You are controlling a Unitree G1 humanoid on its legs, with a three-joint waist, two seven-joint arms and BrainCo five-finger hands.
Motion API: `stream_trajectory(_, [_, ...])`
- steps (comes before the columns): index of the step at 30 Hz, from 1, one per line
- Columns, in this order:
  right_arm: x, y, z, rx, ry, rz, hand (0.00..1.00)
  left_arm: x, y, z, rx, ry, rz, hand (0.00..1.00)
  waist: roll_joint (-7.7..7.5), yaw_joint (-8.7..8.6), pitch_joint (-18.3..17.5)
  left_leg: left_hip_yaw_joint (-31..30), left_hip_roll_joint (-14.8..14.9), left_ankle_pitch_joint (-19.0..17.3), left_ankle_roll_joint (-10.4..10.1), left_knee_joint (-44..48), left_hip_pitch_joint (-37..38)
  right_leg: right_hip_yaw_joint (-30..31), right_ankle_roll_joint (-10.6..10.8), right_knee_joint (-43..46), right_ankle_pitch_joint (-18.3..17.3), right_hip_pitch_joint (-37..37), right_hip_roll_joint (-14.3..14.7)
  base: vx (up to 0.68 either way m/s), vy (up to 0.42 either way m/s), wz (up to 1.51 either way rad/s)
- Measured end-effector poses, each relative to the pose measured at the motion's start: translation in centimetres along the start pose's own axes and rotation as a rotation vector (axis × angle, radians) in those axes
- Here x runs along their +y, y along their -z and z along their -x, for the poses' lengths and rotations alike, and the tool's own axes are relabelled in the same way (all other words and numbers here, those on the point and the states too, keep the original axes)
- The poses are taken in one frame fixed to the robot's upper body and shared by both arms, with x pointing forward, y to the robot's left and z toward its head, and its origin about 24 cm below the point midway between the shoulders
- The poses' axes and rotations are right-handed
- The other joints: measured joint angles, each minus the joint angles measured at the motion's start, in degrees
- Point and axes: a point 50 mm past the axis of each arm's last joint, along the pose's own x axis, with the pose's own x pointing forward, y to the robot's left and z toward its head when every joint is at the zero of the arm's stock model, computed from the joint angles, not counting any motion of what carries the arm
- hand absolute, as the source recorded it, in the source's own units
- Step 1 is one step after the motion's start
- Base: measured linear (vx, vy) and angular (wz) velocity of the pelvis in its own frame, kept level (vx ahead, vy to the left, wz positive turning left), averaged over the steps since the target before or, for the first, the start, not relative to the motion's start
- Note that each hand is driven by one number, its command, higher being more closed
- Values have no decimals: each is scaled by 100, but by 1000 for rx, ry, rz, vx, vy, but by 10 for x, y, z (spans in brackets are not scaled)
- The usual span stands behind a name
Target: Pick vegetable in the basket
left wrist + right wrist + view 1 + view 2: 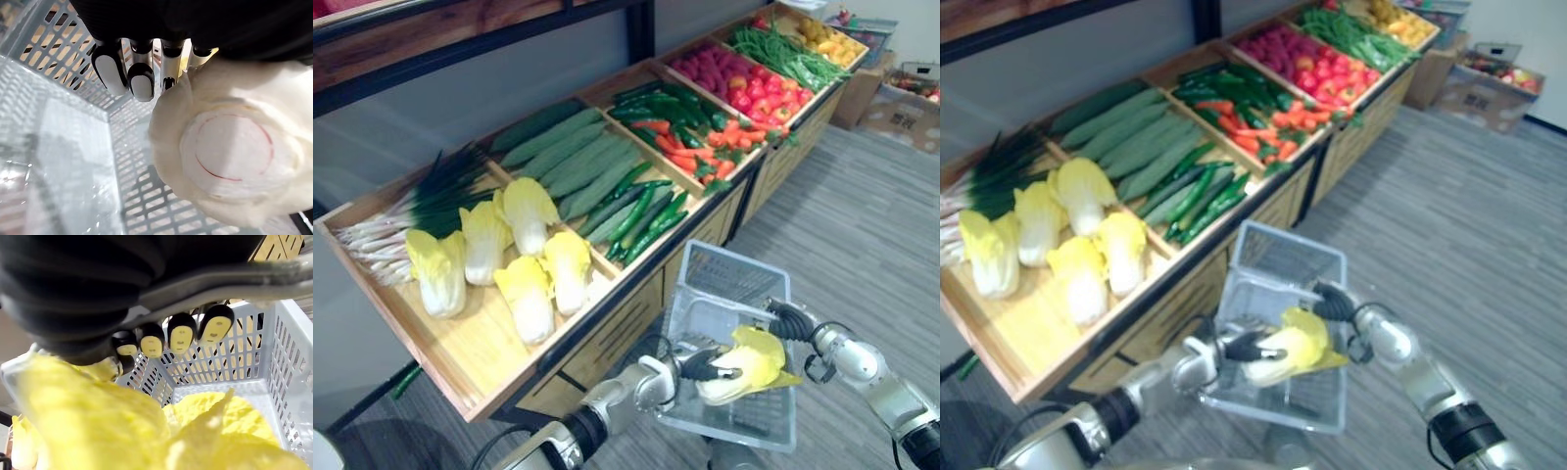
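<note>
in the lower middle of the frame the left robot hand [697,367] was grasping a yellow cabbage [749,364], its fingers [139,81] lying along the pale stem end. the cabbage was inside the opening of the grey plastic basket [729,284], with the leaves toward the right side of the frame. i cannot tell if it touched the basket's bottom. the right robot hand [786,321] was at the right rim of the basket, and its fingers [181,339] were curled round the grey handle [234,276]. in the left of the frame the wooden bench [480,362] carried the other cabbages [527,294], with spring onions [421,211] beside them and cucumbers [573,157] in the next compartment.
</note>
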Motion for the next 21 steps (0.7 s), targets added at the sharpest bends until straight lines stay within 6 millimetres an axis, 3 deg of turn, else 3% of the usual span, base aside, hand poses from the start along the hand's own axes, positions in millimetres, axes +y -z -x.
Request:
stream_trajectory(1, [0, 0, 0, 1, -1, 0, 100, -2, 5, 0, 19, 36, -41, 0, -1, -17, 1, 1, -6, -1, 0, 0, 4, 18, 2, -3, 1, -1, 2, -78, 9, -5])
stream_trajectory(5, [1, 1, 1, 5, -7, -5, 100, -5, 8, -2, 32, 95, -135, 0, -6, -29, 4, -9, -14, -3, 0, 0, -2, 30, 17, -20, 12, -1, -2, -67, 7, -1])
stream_trajectory(14, [1, 10, 9, 41, 10, -26, 100, -8, 1, -10, 14, 170, -171, 0, -7, -28, 5, -126, -19, -3, 3, -1, -85, -51, 38, -82, 40, 14, -60, -61, 7, 6])
stream_trajectory(21, [-2, 14, 14, 57, 68, -67, 100, 5, -16, -9, -79, 168, -241, 0, -7, -12, 5, -247, 8, -8, 10, -8, -81, -168, 39, -98, 39, 132, -97, -77, -6, 10])
